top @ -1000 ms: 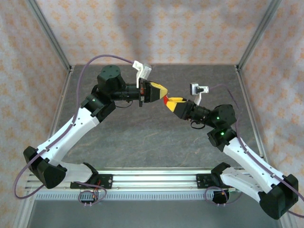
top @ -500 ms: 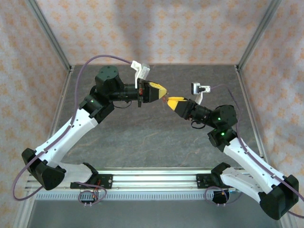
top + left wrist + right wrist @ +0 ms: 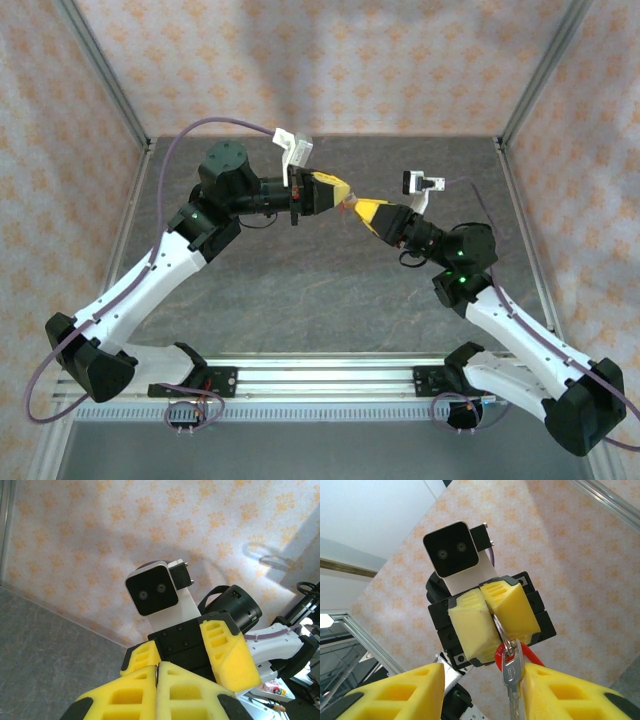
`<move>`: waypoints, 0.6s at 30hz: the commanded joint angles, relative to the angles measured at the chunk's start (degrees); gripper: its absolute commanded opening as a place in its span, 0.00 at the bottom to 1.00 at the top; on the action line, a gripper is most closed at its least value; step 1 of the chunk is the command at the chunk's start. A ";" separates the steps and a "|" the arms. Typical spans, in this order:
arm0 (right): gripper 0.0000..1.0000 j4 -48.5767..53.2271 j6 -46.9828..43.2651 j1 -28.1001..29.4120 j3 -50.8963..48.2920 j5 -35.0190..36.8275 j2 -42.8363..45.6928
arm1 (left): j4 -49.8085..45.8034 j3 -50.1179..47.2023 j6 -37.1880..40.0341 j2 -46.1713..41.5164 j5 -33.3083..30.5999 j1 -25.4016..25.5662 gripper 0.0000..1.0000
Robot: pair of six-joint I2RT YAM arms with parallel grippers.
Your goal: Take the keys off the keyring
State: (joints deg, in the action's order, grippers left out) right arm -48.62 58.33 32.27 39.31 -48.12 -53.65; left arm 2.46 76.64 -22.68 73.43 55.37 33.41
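- Your left hand [image 3: 492, 624] is pinching the keyring [image 3: 504, 636], with the key [image 3: 511, 680] dangling at 6 o'clock below it.
- Your right hand [image 3: 482, 682] is hovering spread, fingers flanking the key.

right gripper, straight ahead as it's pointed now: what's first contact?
Most likely the silver key hanging from the thin metal keyring that the left gripper clamps. The key lies between the open fingers of the right gripper, though depth is unclear.
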 commanded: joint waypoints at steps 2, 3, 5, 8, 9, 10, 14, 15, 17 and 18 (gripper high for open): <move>0.44 -5.08 1.78 0.95 0.15 0.91 -0.38 | 4.13 -0.69 -0.79 -1.68 -1.38 0.37 0.06; 0.44 -5.16 1.88 1.04 0.15 0.91 -0.53 | 4.26 -0.75 -0.77 -1.64 -1.62 0.41 0.06; 0.43 -5.08 2.05 1.21 0.24 1.04 -0.75 | 4.46 -1.12 -0.75 -1.81 -2.14 0.45 0.06; 0.42 -4.51 2.18 1.31 0.33 1.48 -1.06 | 4.75 -1.36 -0.61 -2.17 -2.77 0.44 0.06; 0.41 -4.22 2.19 1.30 0.33 1.73 -1.07 | 4.74 -1.45 -0.52 -2.26 -3.01 0.43 0.06; 0.41 -3.67 2.23 1.30 0.33 2.01 -1.11 | 4.82 -1.49 -0.52 -2.37 -3.16 0.43 0.06; 0.37 -3.32 2.74 1.30 0.42 2.93 -1.09 | 4.84 -1.80 -0.35 -2.85 -3.98 0.43 0.05; 0.36 -3.28 2.88 1.35 0.47 3.24 -1.10 | 4.92 -1.91 -0.26 -3.01 -4.19 0.43 0.05; 0.33 -3.23 3.42 1.31 0.50 3.68 -1.14 | 5.14 -2.19 -0.13 -3.27 -4.70 0.43 0.05; 0.33 -3.02 3.71 1.30 0.72 3.77 -1.24 | 5.26 -2.41 -0.11 -3.36 -4.92 0.44 0.05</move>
State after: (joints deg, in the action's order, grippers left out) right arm -49.76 61.12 33.23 39.31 -45.52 -55.02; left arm 4.73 75.00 -22.70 71.96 51.77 33.41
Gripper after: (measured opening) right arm 0.334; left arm 0.056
